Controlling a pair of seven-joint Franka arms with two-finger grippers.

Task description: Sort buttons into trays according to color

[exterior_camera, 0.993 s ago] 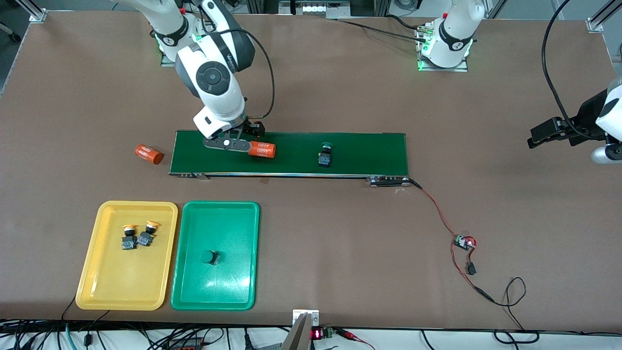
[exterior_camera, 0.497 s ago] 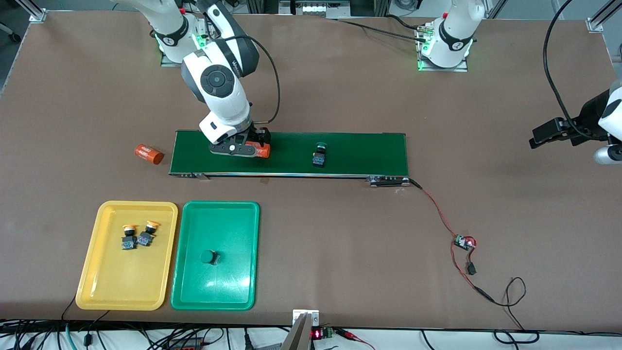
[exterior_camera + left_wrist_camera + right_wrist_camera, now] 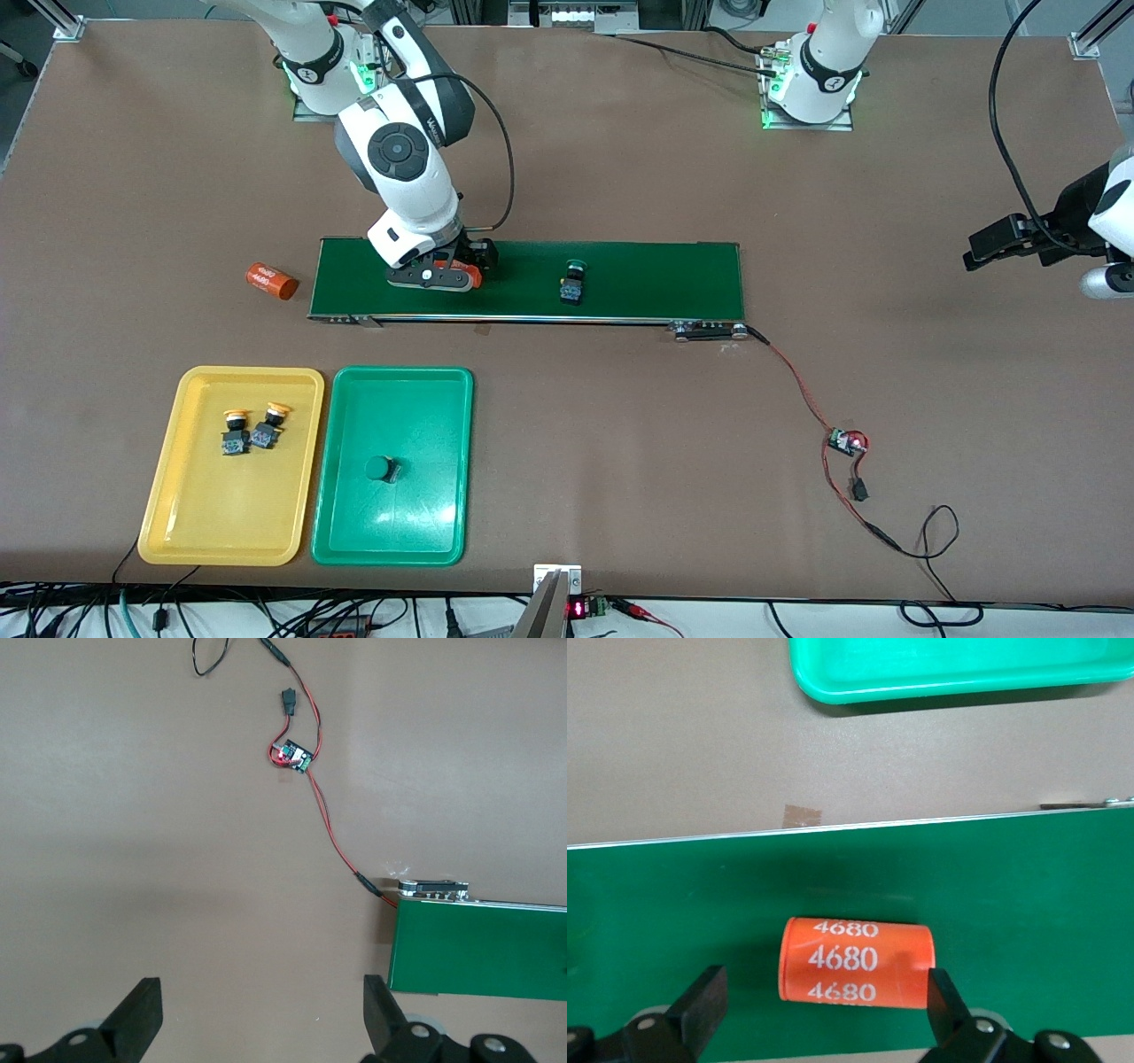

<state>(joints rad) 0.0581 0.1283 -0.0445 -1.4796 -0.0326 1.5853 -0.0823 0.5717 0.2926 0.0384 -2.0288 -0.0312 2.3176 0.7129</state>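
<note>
Right gripper (image 3: pixel 440 276) is spread open over a cylinder (image 3: pixel 856 961) lying on the belt (image 3: pixel 656 279). A green button (image 3: pixel 572 282) lies mid-belt, cap toward the bases. Two yellow buttons (image 3: pixel 249 428) are in the yellow tray (image 3: pixel 168 514), one green (image 3: pixel 382 469) in the green tray (image 3: pixel 425 532). Left gripper (image 3: pixel 257 1014) waits open over bare table (image 3: pixel 930 310). A second cylinder (image 3: pixel 270 281) lies off the belt's end.

Right arm (image 3: pixel 399 168): white shell, dark grey round joint cap, black cable looped alongside.
Left arm (image 3: pixel 1107 221): white shell, black cable.
Bases: green lights lit, black bands.
Right gripper (image 3: pixel 824 1005): black fingers, screws visible.
</note>
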